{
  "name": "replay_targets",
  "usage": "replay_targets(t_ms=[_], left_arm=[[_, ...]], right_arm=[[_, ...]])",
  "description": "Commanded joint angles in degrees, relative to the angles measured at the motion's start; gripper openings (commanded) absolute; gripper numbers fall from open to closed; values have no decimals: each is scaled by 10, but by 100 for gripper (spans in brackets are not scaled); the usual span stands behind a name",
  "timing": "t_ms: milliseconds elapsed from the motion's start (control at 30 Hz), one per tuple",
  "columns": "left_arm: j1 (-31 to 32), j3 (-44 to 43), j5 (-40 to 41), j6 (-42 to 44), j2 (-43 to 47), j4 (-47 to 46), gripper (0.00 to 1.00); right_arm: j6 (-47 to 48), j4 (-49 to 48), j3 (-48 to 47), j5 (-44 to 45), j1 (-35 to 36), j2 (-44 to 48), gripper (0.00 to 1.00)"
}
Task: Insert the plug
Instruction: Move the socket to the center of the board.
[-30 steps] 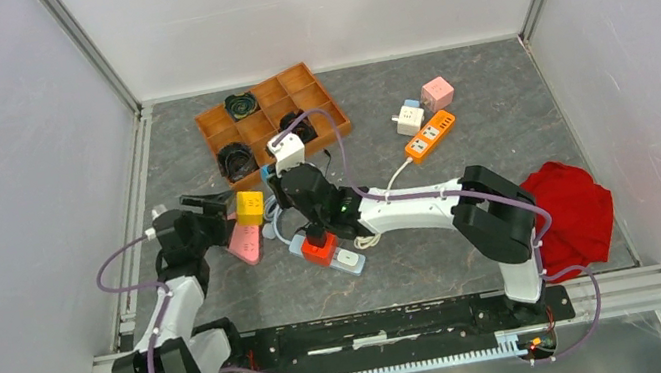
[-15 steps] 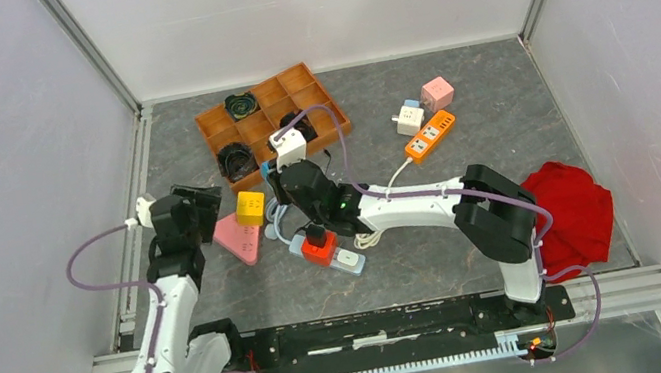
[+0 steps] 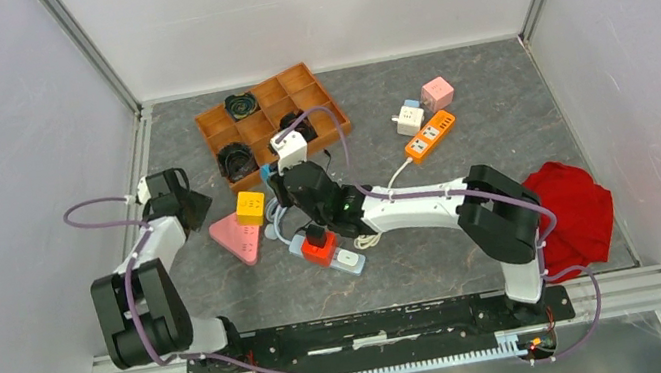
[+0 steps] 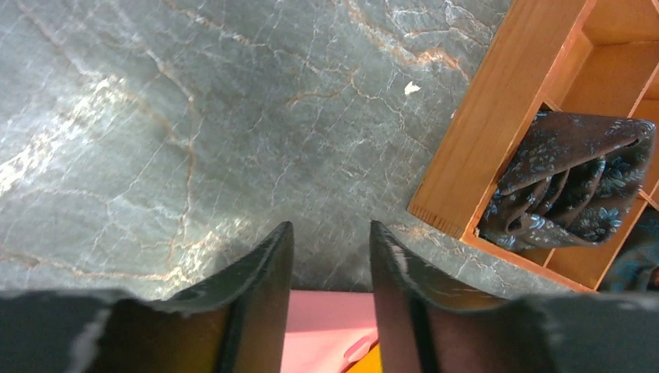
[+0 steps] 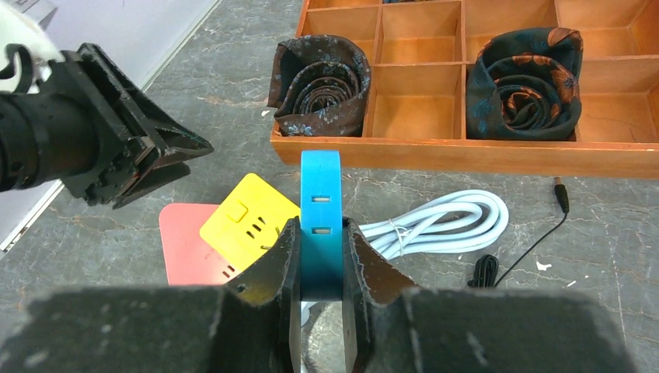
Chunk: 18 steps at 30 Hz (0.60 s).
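My right gripper (image 5: 321, 225) is shut on a blue plug (image 5: 321, 186) with two slots in its face, held upright above the table; in the top view this gripper (image 3: 275, 181) is just in front of the tray. A light-coloured power strip (image 3: 349, 260) lies below the right arm with a red plug (image 3: 319, 246) sitting on it. My left gripper (image 4: 330, 229) hangs over bare table at the left (image 3: 198, 204). Its jaws are apart with nothing between them, and the pink block (image 4: 326, 326) shows beneath.
A yellow cube socket (image 3: 250, 207) rests on a pink triangular block (image 3: 239, 239). The wooden tray (image 3: 337, 130) holds rolled ties. A coiled pale cable (image 5: 443, 221) lies before it. An orange strip (image 3: 430, 136), white cube (image 3: 409, 117), pink cube (image 3: 438, 92) and red cloth (image 3: 573, 207) are on the right.
My left arm has pulled back to the left, away from the yellow cube and pink block, and its jaws have narrowed. The right arm has hardly moved.
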State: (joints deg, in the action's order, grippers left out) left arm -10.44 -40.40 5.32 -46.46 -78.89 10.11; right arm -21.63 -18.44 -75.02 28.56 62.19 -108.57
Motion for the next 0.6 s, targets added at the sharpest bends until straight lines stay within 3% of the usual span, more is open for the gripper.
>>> replay_targets(t_ms=[0, 233, 567], left_arm=[[-2, -28, -4, 28, -31, -8, 44], [-1, -9, -16, -4, -23, 7, 35], [14, 57, 19, -58, 50, 58, 36]], right_arm=[[20, -47, 14, -3, -1, 45, 0], [24, -50, 19, -12, -2, 49, 0], [19, -54, 26, -17, -3, 50, 0]])
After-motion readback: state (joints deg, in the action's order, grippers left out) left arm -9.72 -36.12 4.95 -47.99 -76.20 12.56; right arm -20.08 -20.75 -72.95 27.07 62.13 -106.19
